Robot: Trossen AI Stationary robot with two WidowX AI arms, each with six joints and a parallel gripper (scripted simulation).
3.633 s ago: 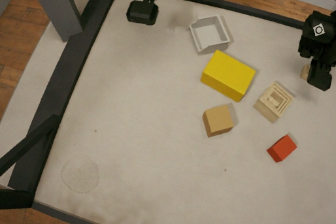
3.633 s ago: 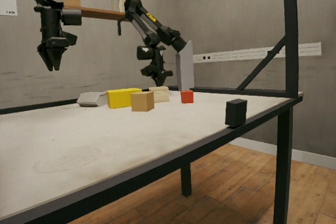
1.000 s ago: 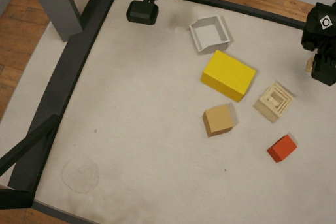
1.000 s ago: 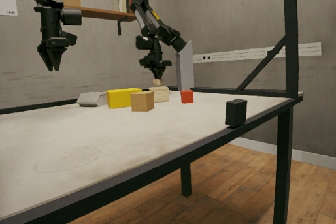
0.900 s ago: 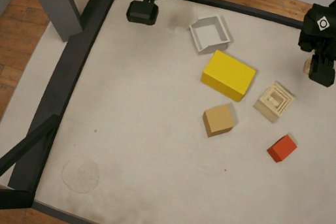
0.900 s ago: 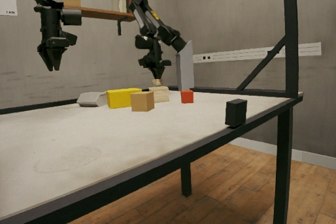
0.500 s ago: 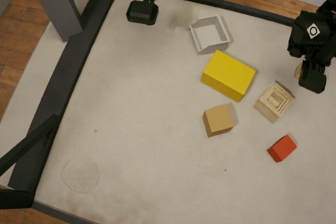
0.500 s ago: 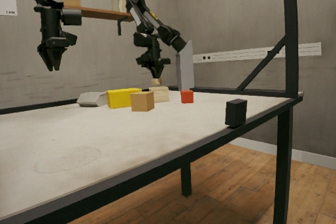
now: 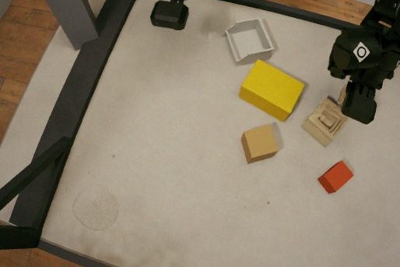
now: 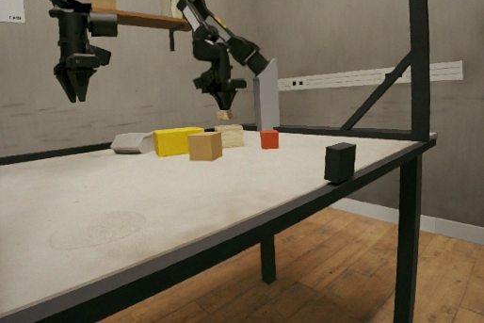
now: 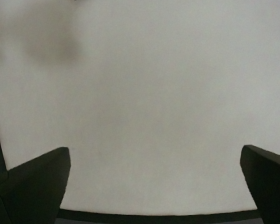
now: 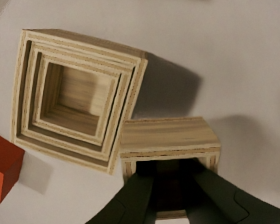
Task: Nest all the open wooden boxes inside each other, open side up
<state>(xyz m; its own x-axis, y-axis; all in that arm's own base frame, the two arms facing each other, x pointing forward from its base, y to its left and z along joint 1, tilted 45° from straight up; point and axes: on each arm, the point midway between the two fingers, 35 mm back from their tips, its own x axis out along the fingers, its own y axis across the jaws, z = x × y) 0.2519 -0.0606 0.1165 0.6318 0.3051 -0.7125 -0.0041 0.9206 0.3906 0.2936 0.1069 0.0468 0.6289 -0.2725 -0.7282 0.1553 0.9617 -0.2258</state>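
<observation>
Pale, banded wood at the right gripper point(image 9: 359, 111) point(image 10: 225, 108) point(image 12: 167, 167): fingers nearly together, clamped on the small box point(image 9: 342, 94) point(image 10: 224, 114) point(image 12: 167, 134). Exact grip hidden behind the dark fingertips. Box held above the table point(image 9: 175, 141) point(image 10: 188, 199) point(image 11: 150, 100) point(image 12: 240, 60), open side up toward the gripper; streaked grain on its outer wall, layered edges at the rim. Long axis: cannot tell, far part covered.

Nest point(image 9: 317, 130) point(image 10: 233, 137) point(image 12: 17, 90) sits on the table just beside and below, open side up. At least three square plywood rims, one inside another, thin dark gaps between. Squarish, no clear long axis; in the top view its corners point roughly up and down the frame.

Further out: smooth red block point(image 9: 336, 177) point(image 10: 269, 139) point(image 12: 7, 165), plain tan block point(image 9: 261, 142) point(image 10: 204, 146), oblong yellow block point(image 9: 272, 88) point(image 10: 176, 141), then a grey tray point(image 9: 233, 45) point(image 10: 134, 143) with flared walls.

Left gripper point(image 9: 170, 16) point(image 10: 79, 101) point(image 11: 156, 147): fingers wide apart over the table, nothing between.
</observation>
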